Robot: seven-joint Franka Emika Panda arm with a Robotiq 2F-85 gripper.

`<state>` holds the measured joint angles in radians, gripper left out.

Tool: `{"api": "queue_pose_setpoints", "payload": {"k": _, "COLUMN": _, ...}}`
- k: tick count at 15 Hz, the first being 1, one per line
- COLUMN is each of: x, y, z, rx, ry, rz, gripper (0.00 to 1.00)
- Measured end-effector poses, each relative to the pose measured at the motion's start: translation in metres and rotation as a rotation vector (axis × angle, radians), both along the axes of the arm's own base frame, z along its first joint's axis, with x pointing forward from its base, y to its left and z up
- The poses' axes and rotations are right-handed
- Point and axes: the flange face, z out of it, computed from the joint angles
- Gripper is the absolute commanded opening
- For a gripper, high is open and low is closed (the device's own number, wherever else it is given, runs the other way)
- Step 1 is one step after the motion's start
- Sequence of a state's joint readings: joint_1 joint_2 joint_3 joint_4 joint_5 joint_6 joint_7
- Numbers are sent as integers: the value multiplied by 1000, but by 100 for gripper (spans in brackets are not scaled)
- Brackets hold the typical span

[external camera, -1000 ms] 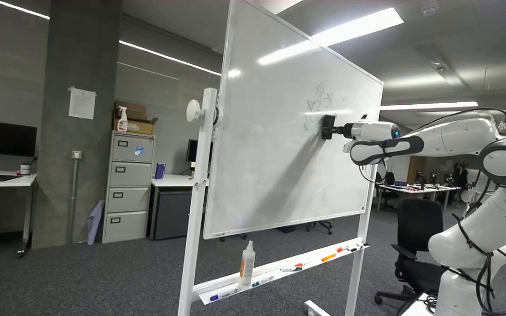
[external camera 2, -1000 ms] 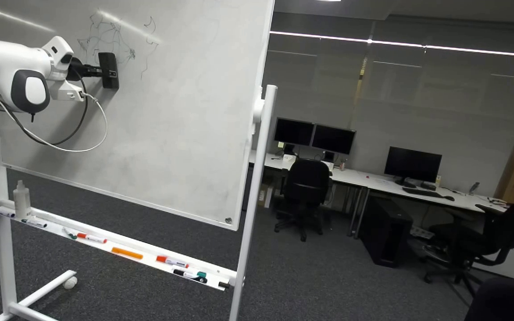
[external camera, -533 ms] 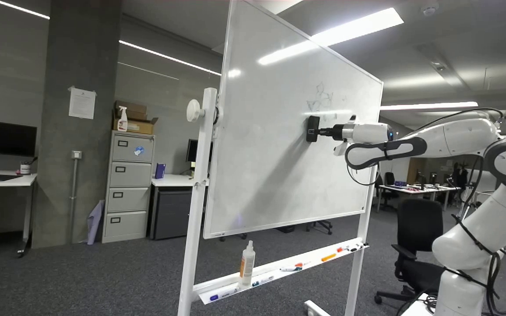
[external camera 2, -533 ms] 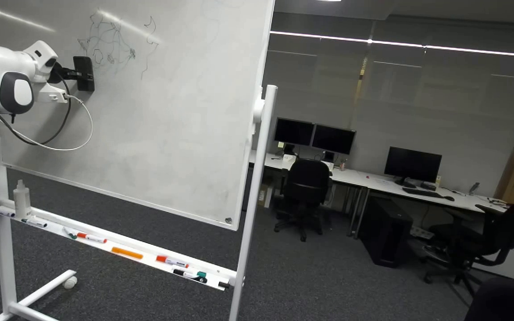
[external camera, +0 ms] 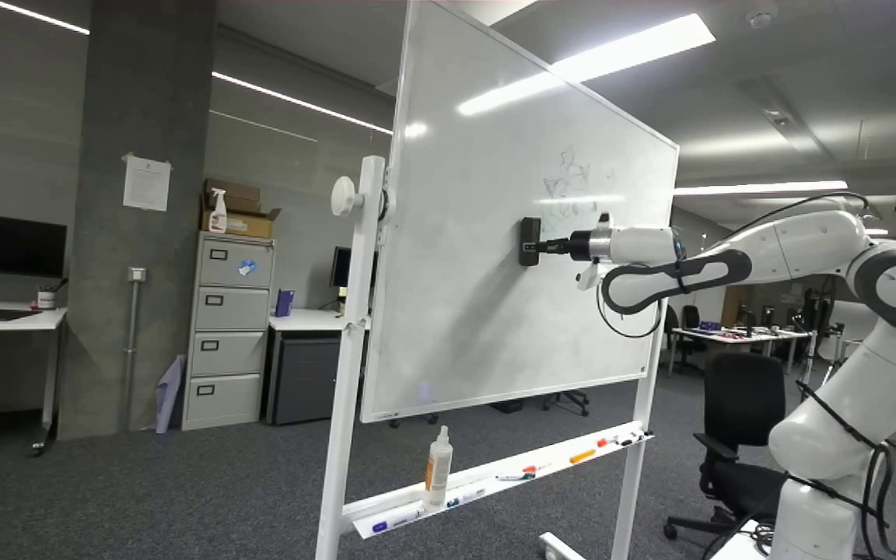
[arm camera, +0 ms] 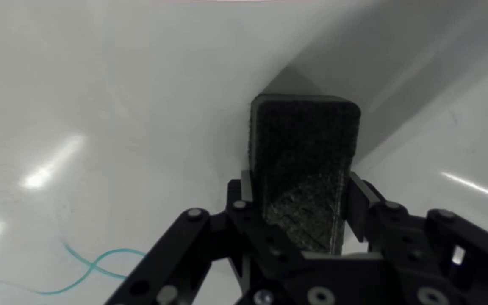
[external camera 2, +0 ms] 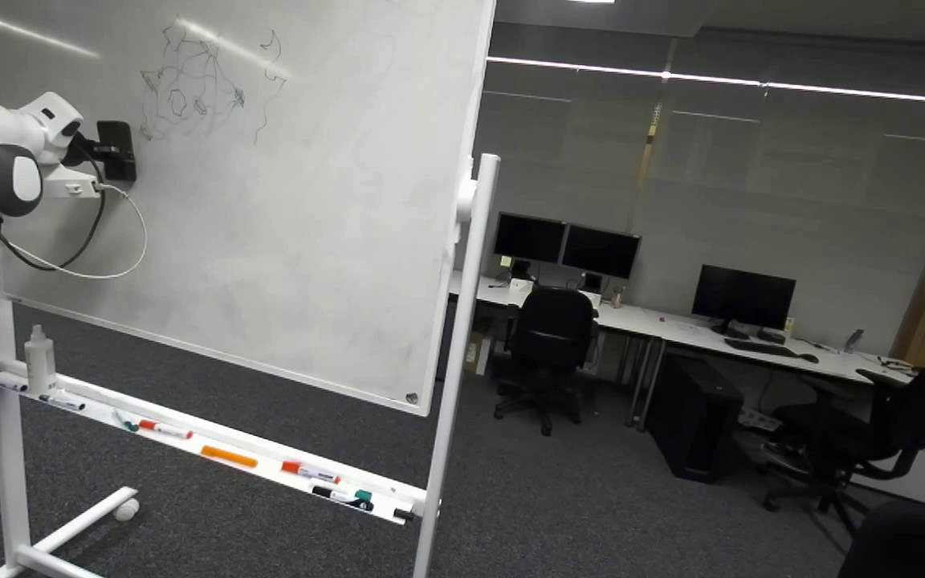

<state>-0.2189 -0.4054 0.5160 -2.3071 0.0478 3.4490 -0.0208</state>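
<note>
Centrally, in the wrist view, the gripper (arm camera: 301, 192) clasps a black eraser (arm camera: 305, 140) between its fingers (arm camera: 246, 186), which press opposite sides; the whiteboard (arm camera: 163, 106) lies behind, with a teal stroke (arm camera: 93, 264) toward the lower left. In an exterior view, the eraser stands upright at the whiteboard's face, just beside the line drawing (external camera: 568, 183); whether it touches the surface cannot be told. Below, a tray (external camera: 487, 476) bears a nozzled bottle (external camera: 438, 470) and markers (external camera: 582, 456). Again in an exterior view, the line drawing and a separate wavy line (external camera 2: 271, 79) show as thin, legible strokes, whereas the lower whiteboard carries grey haze (external camera 2: 270, 265). By this evidence, the hold on the eraser is judged complete; much of the line drawing is left on the whiteboard, its lower part fainter than the upper.
</note>
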Motion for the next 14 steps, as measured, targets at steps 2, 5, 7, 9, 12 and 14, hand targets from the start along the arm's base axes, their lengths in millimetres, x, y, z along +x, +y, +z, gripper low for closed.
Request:
{"api": "queue_pose_setpoints", "payload": {"k": 2, "x": 1, "y": -2, "z": 0, "rx": -16, "ry": -1, "rz": -11, "gripper": 30}}
{"api": "queue_pose_setpoints", "payload": {"k": 5, "x": 1, "y": -9, "z": 3, "rx": -33, "ry": 7, "rz": -39, "gripper": 30}}
{"api": "queue_pose_setpoints", "payload": {"k": 7, "x": 1, "y": -17, "z": 7, "rx": -40, "ry": 10, "rz": -64, "gripper": 30}}
{"api": "queue_pose_setpoints", "payload": {"k": 9, "x": 1, "y": -27, "z": 11, "rx": -43, "ry": 12, "rz": -93, "gripper": 30}}
{"api": "queue_pose_setpoints", "payload": {"k": 12, "x": 1, "y": -50, "z": 19, "rx": -31, "ry": 7, "rz": -145, "gripper": 30}}
{"api": "queue_pose_setpoints", "payload": {"k": 14, "x": 1, "y": -71, "z": 25, "rx": -14, "ry": 2, "rz": -187, "gripper": 30}}
